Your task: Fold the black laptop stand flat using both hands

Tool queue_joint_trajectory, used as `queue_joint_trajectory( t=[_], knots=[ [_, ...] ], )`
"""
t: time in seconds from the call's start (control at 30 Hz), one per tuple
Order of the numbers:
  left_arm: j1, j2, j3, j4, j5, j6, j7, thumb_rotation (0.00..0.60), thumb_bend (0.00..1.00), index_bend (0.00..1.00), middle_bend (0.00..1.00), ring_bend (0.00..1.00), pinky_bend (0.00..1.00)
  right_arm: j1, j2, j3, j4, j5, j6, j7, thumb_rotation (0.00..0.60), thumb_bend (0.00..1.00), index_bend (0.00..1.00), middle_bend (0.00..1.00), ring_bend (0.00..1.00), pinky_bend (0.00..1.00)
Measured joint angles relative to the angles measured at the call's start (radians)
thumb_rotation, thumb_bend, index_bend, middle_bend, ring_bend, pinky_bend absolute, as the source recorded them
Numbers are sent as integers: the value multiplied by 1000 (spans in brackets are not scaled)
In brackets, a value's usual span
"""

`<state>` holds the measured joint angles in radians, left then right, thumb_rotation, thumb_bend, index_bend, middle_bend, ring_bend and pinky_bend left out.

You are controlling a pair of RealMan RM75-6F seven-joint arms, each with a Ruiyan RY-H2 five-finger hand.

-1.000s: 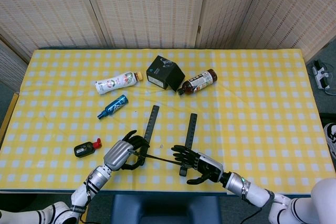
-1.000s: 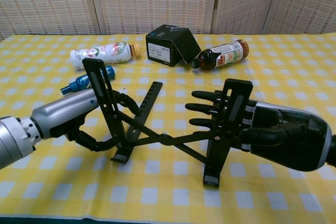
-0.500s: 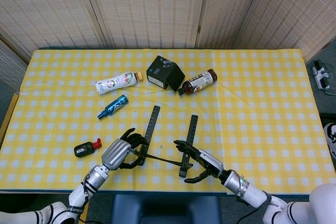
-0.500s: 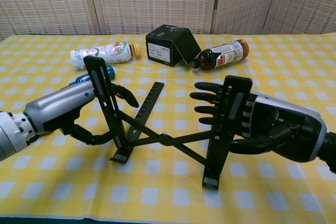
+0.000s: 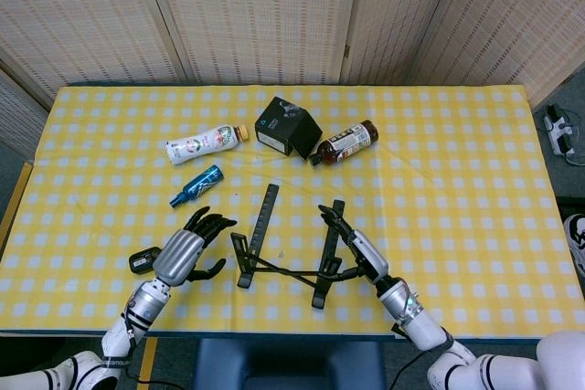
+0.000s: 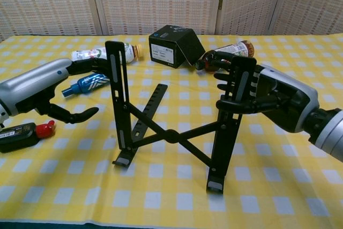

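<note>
Black metal scissor-frame laptop stand (image 6: 171, 132) is sitting near the front edge of the desk (image 5: 457, 180) under its yellow-and-white checked cloth, between my two arms, still opened up: the two uprights stand tall with the crossed links between them, so nothing is folded yet. I have it square in front of me so each side can be pushed from its own arm, which is what the two-handed fold needs. Right robot hand (image 6: 252, 92) is at the right upright; in the chest view its fingers (image 6: 228, 103) wrap across the bar, so I read it as gripping that upright to steady it. Left robot hand (image 6: 51, 87) is off the stand, just to the left of the left upright, fingers spread apart and holding nothing; the head view shows it clear of the frame too (image 5: 187, 248). My read is the left one needs to come back onto its upright before I press the two sides together. Risk I see: with only one side held the stand could skid or tip on the cloth. Small black-and-red bottle (image 6: 21, 132) lies close to the left arm, worth avoiding.
</note>
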<state>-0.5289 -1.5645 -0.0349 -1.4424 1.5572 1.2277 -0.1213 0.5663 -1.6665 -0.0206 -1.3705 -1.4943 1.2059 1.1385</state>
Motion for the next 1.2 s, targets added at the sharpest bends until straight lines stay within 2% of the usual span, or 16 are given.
queue_joint_trajectory(
  t=[0.2,0.33,0.47,0.53,0.6,0.7,0.8,0.93,1.03,1.2],
  knots=[
    [8,27,-16,7,-3,26,-11,600,425,180,234,152,0,-84,25,44,-18,81,47,16,600,171,0,0,0,0],
    [7,61,-41,11,-13,33,-22,600,425,180,233,150,0,-139,49,68,-20,100,145,10,600,171,0,0,0,0],
    [-17,91,-62,17,-11,17,-17,600,420,180,229,148,0,-171,76,69,-8,4,266,-73,600,171,0,0,16,0],
    [-40,95,-72,28,-6,-1,-1,600,410,180,229,151,0,-180,90,66,-3,-55,317,-154,600,171,0,20,61,0],
    [-66,92,-80,48,1,-22,14,600,391,174,229,157,0,-184,105,61,-4,-107,348,-239,600,171,1,73,107,0],
    [-116,75,-91,94,15,-66,43,600,324,153,217,158,0,-181,138,49,-16,-194,374,-404,600,171,82,205,225,0],
    [-167,44,-100,148,26,-111,71,600,254,124,193,146,0,-171,173,35,-42,-262,367,-584,600,172,199,313,331,59],
    [-227,-11,-107,232,34,-168,111,600,184,72,149,107,0,-148,217,20,-97,-311,298,-827,600,171,303,412,445,252],
    [-258,-56,-108,297,37,-192,135,600,160,43,125,88,0,-126,236,12,-138,-324,213,-961,600,171,340,469,516,365],
    [-293,-136,-104,413,38,-210,144,600,152,19,92,58,0,-94,237,5,-170,-315,99,-1087,600,172,349,515,590,459]
  ],
)
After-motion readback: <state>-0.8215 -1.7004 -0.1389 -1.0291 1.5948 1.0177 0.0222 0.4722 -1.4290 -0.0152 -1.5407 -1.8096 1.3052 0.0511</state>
